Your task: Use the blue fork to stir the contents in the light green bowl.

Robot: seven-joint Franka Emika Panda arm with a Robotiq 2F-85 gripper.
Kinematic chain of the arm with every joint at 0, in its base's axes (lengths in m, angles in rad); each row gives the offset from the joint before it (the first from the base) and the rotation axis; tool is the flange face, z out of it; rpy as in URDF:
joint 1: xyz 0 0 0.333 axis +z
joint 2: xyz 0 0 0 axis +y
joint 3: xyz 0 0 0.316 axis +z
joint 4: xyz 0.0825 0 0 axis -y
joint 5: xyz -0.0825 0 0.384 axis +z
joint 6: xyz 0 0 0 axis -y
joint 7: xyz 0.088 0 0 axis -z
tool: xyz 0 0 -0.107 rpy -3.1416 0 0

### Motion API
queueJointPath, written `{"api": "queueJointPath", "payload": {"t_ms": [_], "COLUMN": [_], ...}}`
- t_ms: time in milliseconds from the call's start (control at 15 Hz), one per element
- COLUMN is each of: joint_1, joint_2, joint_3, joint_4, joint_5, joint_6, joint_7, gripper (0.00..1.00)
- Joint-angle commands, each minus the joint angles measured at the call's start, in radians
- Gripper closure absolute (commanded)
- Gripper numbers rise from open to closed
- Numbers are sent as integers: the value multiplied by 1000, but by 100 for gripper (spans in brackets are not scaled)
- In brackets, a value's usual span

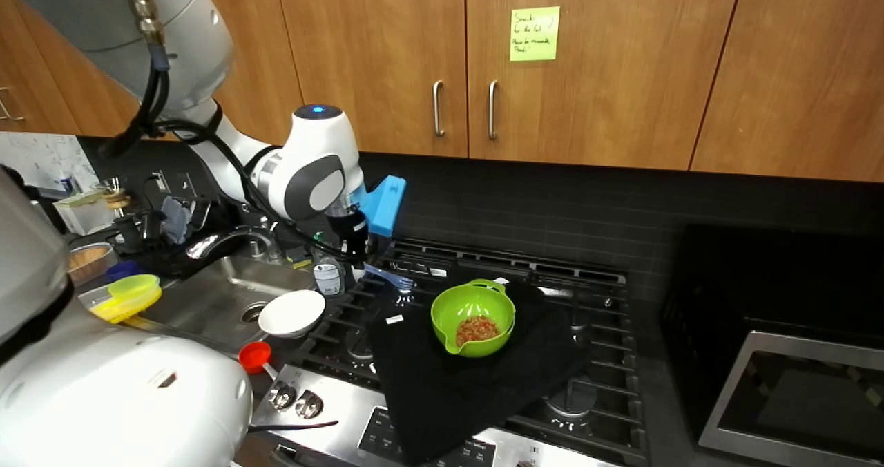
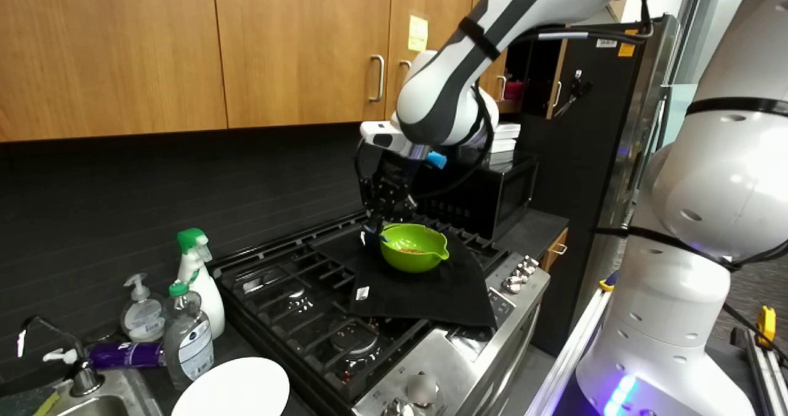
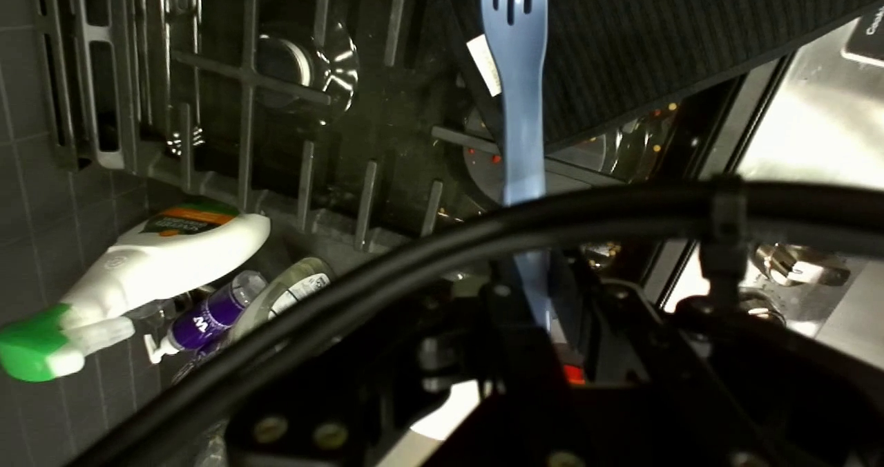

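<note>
The light green bowl (image 1: pixel 468 304) stands on a black cloth (image 1: pixel 449 398) near the middle of the surface (image 2: pixel 289 317), in from every edge, reddish-brown contents (image 1: pixel 476 329) heaped inside. On its side toward the sink (image 1: pixel 210 301), apart from it, the tool (image 3: pixel 530 280) pinches the blue fork (image 3: pixel 523 101). The cloth overlaps the front edge; open grates (image 3: pixel 246 75) stretch between it and the sink-side edge.

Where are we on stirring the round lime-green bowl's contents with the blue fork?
Done: the blue plastic fork is held by its handle in the black two-finger gripper. In hand: positioning, probably; in an exterior view its tines sit outside the round lime-green plastic bowl. Left, it seems: tines in, then stirring the small heap of reddish-brown bits. Whether any stirring is done, can't tell.
</note>
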Motion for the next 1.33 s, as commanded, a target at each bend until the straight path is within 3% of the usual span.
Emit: {"api": "queueJointPath", "payload": {"t_ms": [0,200,267,600,667,867,1000,1267], "joint_1": [34,35,36,38,40,161,189,179], "joint_2": [-94,-130,-81,-104,-104,-60,-48,4], "joint_3": [-80,-123,-114,-130,-130,-220,-264,-310], "joint_4": [-22,-30,-4,-16,-16,12,33,64], "joint_5": [26,8,-14,-15,-15,216,342,439], "joint_6": [-58,-82,-69,-79,-79,-91,-121,-123], "joint_7": [-36,-26,1,1,1,-168,-264,-338], "gripper": [95,95,81,81,95,95,95,95]}}
